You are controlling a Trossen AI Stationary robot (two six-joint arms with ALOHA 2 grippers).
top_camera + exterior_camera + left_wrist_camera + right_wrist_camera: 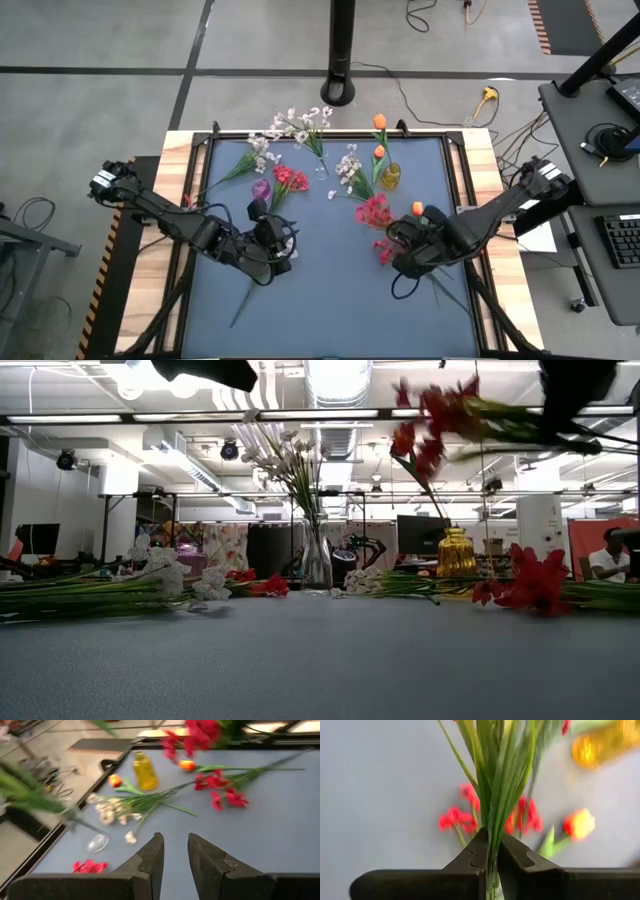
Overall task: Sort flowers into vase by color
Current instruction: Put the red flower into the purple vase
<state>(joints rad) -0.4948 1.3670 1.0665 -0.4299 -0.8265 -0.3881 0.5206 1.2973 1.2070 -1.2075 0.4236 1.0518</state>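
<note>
On the blue-grey worktop [330, 300], backed by a lit workshop room, flowers [352, 172] lie strewn around a clear vase [318, 560] and yellow vase [390, 177]; the right gripper [490, 851] clamps a red spray's stems [495, 795], the left gripper [175, 851] slightly apart, empty.

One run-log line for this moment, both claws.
right claw: shut on red flower spray, lifted off table | left claw: slightly apart, empty | clear vase: white flowers | yellow vase: orange flowers

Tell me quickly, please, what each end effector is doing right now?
Left end effector: slightly open, holding nothing.
Right end effector: closed on a red flower spray's stems, lifted.
</note>
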